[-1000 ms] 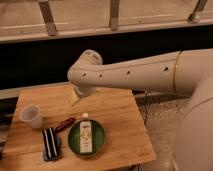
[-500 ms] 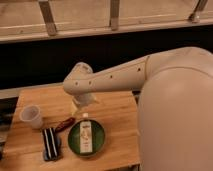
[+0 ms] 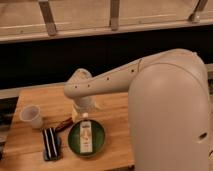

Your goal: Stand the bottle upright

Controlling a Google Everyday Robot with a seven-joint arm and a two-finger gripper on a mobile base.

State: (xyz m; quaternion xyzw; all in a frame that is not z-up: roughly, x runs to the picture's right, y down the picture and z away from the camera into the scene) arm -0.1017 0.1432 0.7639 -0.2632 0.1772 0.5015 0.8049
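Note:
The bottle [image 3: 87, 136] is small and cream-white with a white cap and a greenish label. It lies flat on the green plate [image 3: 74, 141] near the table's front edge, cap toward the far side. My gripper [image 3: 80, 114] hangs from the white arm just above the bottle's cap end, over the plate's far rim. The arm's wrist hides most of it.
A translucent plastic cup [image 3: 31, 116] stands at the left of the wooden table [image 3: 115, 107]. A black rectangular object with white stripes [image 3: 50, 143] lies left of the plate. A small reddish-brown item [image 3: 63, 124] lies beside the plate's far-left rim. A dark wall runs behind.
The arm has swung left and lowered, bringing the gripper down toward the bottle's cap end. The bottle, plate and cup have not moved on the table.

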